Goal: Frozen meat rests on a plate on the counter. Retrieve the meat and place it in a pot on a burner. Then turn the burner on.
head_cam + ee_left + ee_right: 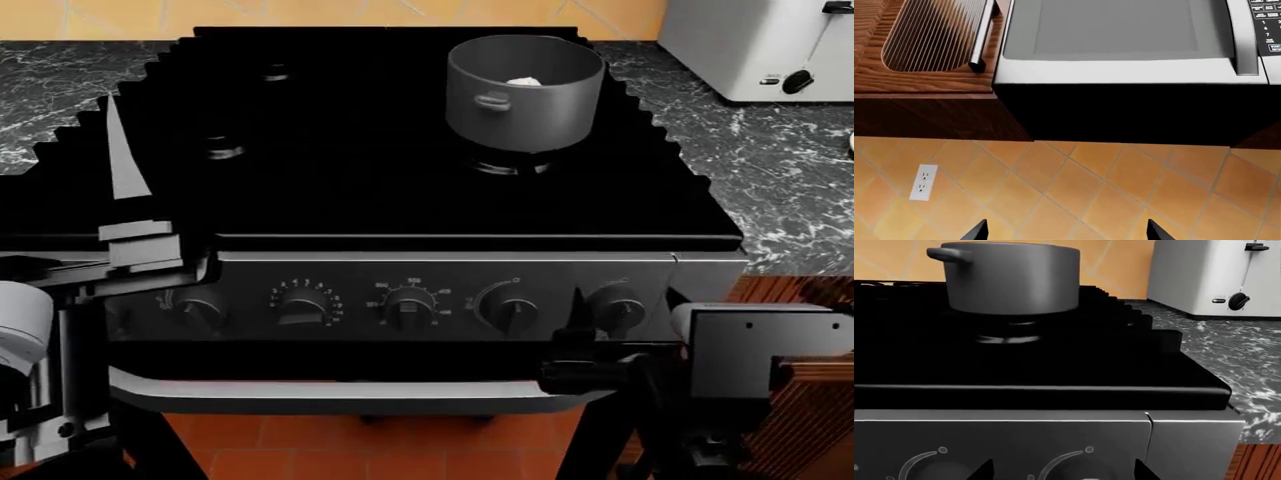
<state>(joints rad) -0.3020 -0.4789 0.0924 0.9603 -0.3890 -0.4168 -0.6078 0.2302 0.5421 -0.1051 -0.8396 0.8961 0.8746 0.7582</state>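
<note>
While the pot point(525, 88) stands upright on the front right burner point(513, 165) of the black stove point(400, 190), the frozen meat point(525, 81) lies inside it, a pale lump just visible above the rim. Only a sliver of the plate shows, at the right edge of the head view. The dark marble counter point(767, 175) flanks the stove on both sides, and a silver toaster point(761, 45) sits on it at the far right, well apart from the pot.

The right gripper point(1063, 467) is low in front of the stove's control panel, near the two rightmost knobs point(617, 308); its fingers point(982, 471) are spread apart with nothing between them, and contact with any knob cannot be confirmed. From the right wrist camera the burner's silvery ring point(1009, 339) shows beneath the pot base.

The left gripper point(1066, 231) points at the orange tiled wall below a microwave point(1134, 45) and a wooden cabinet point(921, 85); its fingers point(977, 232) are likewise spread, holding nothing. A wall outlet point(923, 182) sits on the tiles.
</note>
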